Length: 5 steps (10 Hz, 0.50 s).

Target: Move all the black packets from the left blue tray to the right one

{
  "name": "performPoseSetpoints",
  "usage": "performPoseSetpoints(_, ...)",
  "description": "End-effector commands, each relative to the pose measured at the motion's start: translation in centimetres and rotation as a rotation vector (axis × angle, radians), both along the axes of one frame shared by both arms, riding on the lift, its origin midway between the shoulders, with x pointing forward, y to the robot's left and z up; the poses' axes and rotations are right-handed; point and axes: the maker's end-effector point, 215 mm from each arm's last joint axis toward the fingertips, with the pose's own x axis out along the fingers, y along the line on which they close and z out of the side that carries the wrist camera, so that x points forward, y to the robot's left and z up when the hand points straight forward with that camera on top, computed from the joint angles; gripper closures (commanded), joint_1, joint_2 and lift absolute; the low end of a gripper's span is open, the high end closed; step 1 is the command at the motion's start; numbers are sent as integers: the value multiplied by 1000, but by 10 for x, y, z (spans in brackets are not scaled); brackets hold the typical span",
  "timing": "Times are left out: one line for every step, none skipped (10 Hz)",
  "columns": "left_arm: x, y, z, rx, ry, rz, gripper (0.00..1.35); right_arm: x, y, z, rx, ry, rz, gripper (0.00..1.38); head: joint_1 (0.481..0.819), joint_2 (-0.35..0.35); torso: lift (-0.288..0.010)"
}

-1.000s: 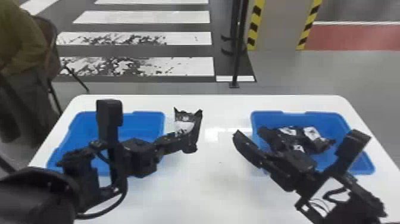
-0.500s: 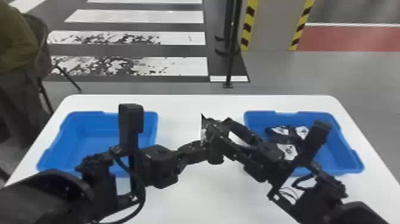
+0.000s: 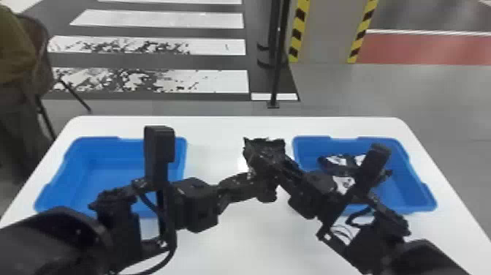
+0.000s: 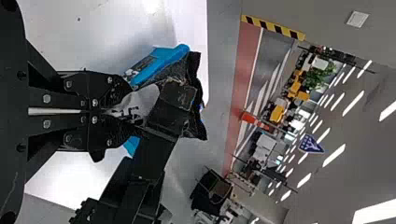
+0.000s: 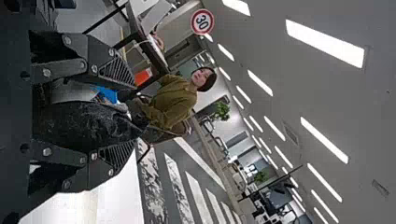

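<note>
In the head view my left gripper point(image 3: 252, 181) and my right gripper point(image 3: 279, 166) meet over the table between the trays, at a black packet point(image 3: 263, 146). The left gripper point(image 4: 123, 111) is shut on the packet point(image 4: 198, 119), whose white label shows in the left wrist view. The right gripper point(image 5: 122, 114) is closing, its fingers on either side of the packet point(image 5: 86, 125). Arms partly cover the left blue tray point(image 3: 109, 166), where no packet shows. Several black packets with white labels point(image 3: 338, 161) lie in the right blue tray point(image 3: 409, 183).
The white table point(image 3: 233, 126) carries both trays, and both forearms reach over its front part. Behind it stands a thin black post point(image 3: 277, 73). A person sits on a chair beyond the table's left side.
The right gripper has moved left and its fingers have come around the packet. The left gripper, with the packet in it, has shifted slightly right in the head view, which has also shifted a little.
</note>
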Motion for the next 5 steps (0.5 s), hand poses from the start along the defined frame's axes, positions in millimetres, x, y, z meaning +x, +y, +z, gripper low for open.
performPoseSetpoints(2,1,5,-22,-3,7,1024,0,0,1,6,1,1,1283,695,-34,-140)
performPoseSetpoints(3,7,4,-29,2,21,579,0,0,2,14,1,0,1283,695,-33,-140)
performPoseSetpoints(7,15,6,-41,-12,49,193,7,-10,2,16,-3,-23,1283,695,-29,-140)
performPoseSetpoints(9,25,7,-61,-18,79,94,23,-36,2,-2,-13,-74,1283,695,-26,-140)
performPoseSetpoints(6,33,8,-89,-21,100,131,41,-72,-3,-44,-26,-150,1283,695,-32,-140)
